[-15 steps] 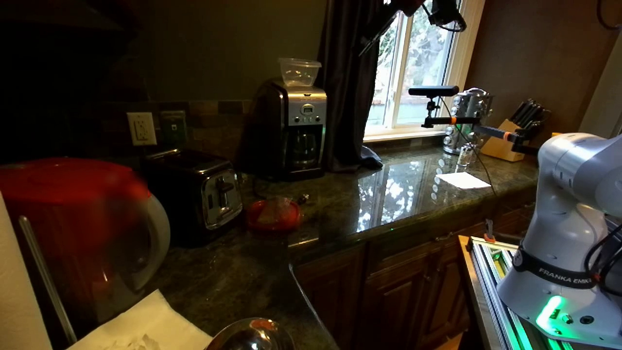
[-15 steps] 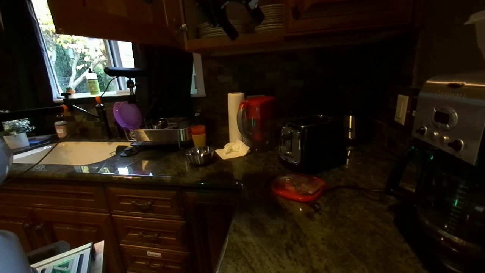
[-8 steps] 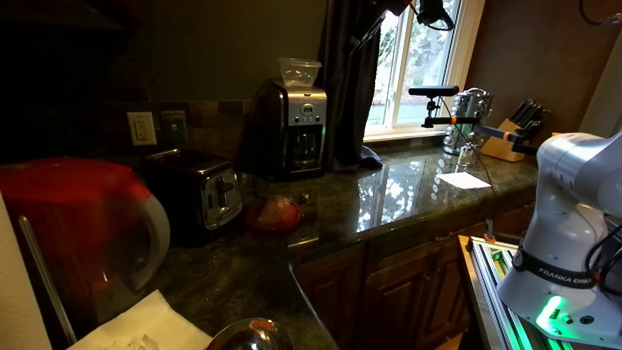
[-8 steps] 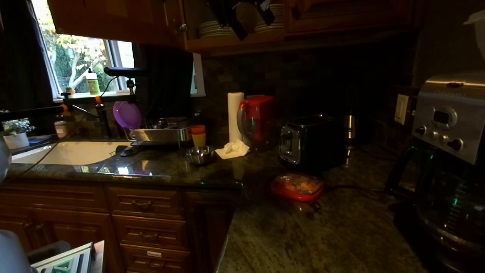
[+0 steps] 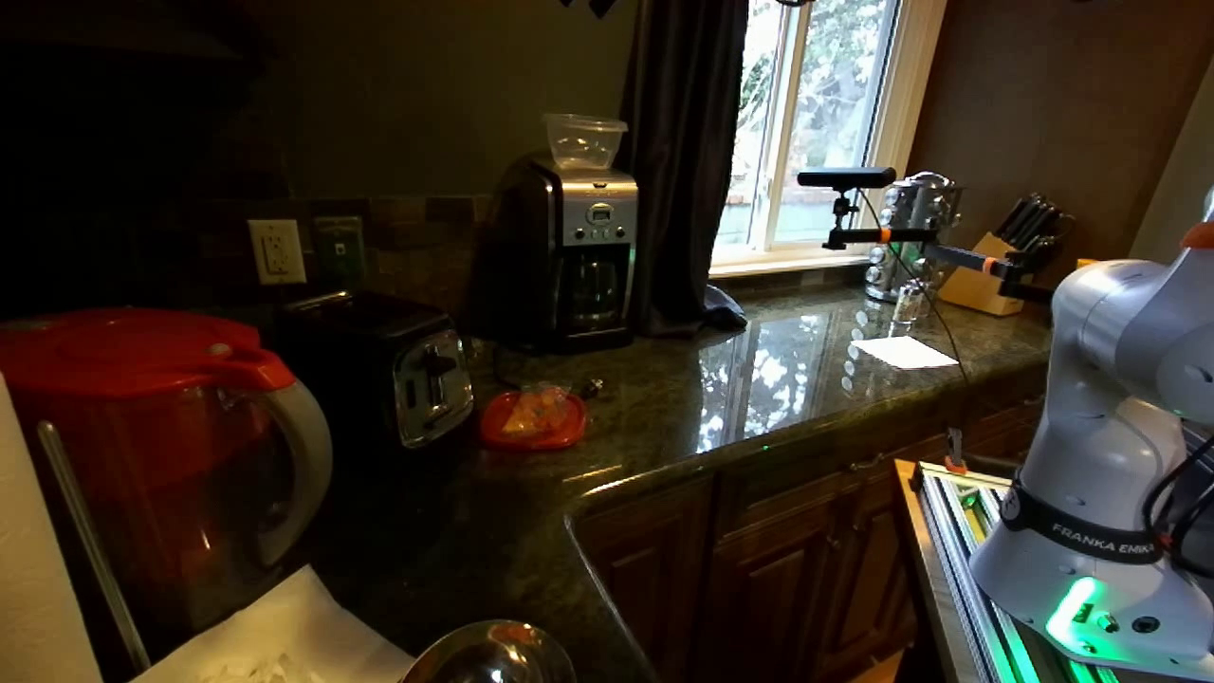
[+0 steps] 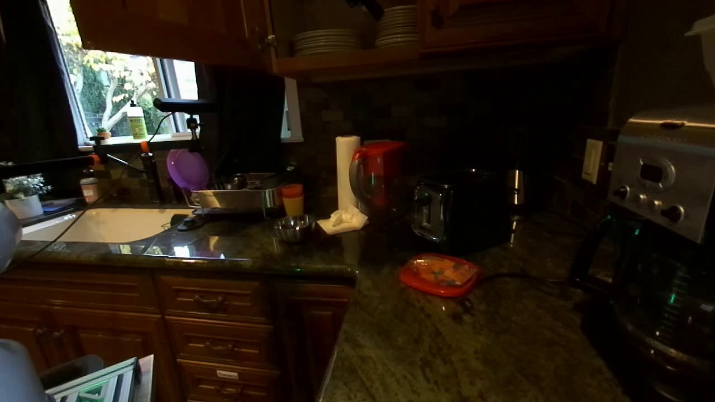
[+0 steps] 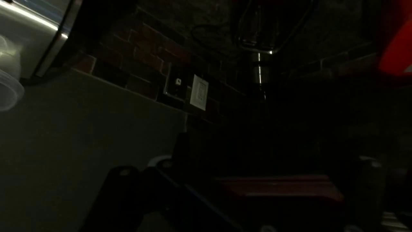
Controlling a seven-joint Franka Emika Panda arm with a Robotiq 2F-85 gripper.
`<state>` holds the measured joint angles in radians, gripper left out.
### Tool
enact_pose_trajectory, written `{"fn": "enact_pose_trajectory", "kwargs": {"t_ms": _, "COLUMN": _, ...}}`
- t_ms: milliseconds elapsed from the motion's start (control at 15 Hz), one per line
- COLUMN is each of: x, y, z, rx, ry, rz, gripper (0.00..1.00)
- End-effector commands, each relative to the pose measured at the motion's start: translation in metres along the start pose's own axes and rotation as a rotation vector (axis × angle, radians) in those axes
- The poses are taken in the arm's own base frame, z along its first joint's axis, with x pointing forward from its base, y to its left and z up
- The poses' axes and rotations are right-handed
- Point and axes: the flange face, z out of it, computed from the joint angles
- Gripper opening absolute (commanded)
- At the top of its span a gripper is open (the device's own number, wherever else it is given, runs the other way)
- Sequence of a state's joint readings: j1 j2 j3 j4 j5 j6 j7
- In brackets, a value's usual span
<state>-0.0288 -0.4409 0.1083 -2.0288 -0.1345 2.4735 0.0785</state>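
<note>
The fingers [image 6: 371,8] show at the top edge of an exterior view, across the line of sight to the open cupboard [image 6: 346,65]. They look spread apart, and nothing shows between them, though the wrist view is so dark that the gap is hard to read. The plates [image 6: 327,42] sit in two stacks in the cupboard, behind the fingers; no contact can be made out, and the depth between them is uncertain. Below, on the table [image 6: 458,346], lies the red dish [image 6: 435,290] with a packet [image 6: 447,272] on it, near the toaster [image 6: 461,215].

From here a good move, as I judge it, is slow and straight, with the fingers squared up before any reach or descent. They want to pass clear of the cupboard's edge and the door [image 6: 167,28], both easy to clip at this height, and above the tub [image 5: 584,144] on the coffee maker [image 5: 583,201], which looks light enough to topple at a brush. The top edge cuts the fingers off in both exterior views, so it seems wise to bring them into plain sight before they grip anything, coming in level and centred
</note>
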Motion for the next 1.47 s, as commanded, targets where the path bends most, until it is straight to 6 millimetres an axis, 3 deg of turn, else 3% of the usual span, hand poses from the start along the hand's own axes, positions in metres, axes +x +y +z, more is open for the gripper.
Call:
{"fn": "enact_pose_trajectory", "kwargs": {"t_ms": 0, "x": 0.058, "y": -0.001, "z": 0.020, "rx": 0.034, "ry": 0.012, "rz": 0.019, "gripper": 1.00}}
{"fn": "enact_pose_trajectory", "kwargs": {"t_ms": 133, "x": 0.069, "y": -0.010, "z": 0.019, "rx": 0.110, "ry": 0.009, "rz": -0.027, "gripper": 1.00}}
{"fn": "enact_pose_trajectory", "kwargs": {"t_ms": 267, "x": 0.060, "y": -0.017, "z": 0.011, "rx": 0.216, "ry": -0.032, "rz": -0.079, "gripper": 1.00}}
{"fn": "enact_pose_trajectory", "kwargs": {"t_ms": 333, "x": 0.063, "y": -0.013, "z": 0.020, "rx": 0.135, "ry": 0.003, "rz": -0.035, "gripper": 1.00}}
{"fn": "enact_pose_trajectory", "kwargs": {"t_ms": 533, "x": 0.063, "y": -0.019, "z": 0.015, "rx": 0.190, "ry": -0.014, "rz": -0.067, "gripper": 1.00}}
{"fn": "enact_pose_trajectory", "kwargs": {"t_ms": 667, "x": 0.076, "y": -0.025, "z": 0.010, "rx": 0.162, "ry": 0.046, "rz": -0.063, "gripper": 1.00}}
{"fn": "enact_pose_trajectory", "kwargs": {"t_ms": 867, "x": 0.101, "y": -0.053, "z": 0.016, "rx": 0.128, "ry": 0.170, "rz": -0.042, "gripper": 1.00}}
{"fn": "enact_pose_trajectory", "kwargs": {"t_ms": 1267, "x": 0.141, "y": -0.101, "z": 0.043, "rx": 0.189, "ry": 0.125, "rz": -0.002, "gripper": 1.00}}
{"fn": "enact_pose_trajectory", "kwargs": {"t_ms": 1333, "x": 0.146, "y": -0.104, "z": 0.048, "rx": 0.192, "ry": 0.117, "rz": 0.013, "gripper": 1.00}}
{"fn": "enact_pose_trajectory", "kwargs": {"t_ms": 1400, "x": 0.129, "y": -0.094, "z": 0.039, "rx": 0.187, "ry": 0.137, "rz": -0.019, "gripper": 1.00}}
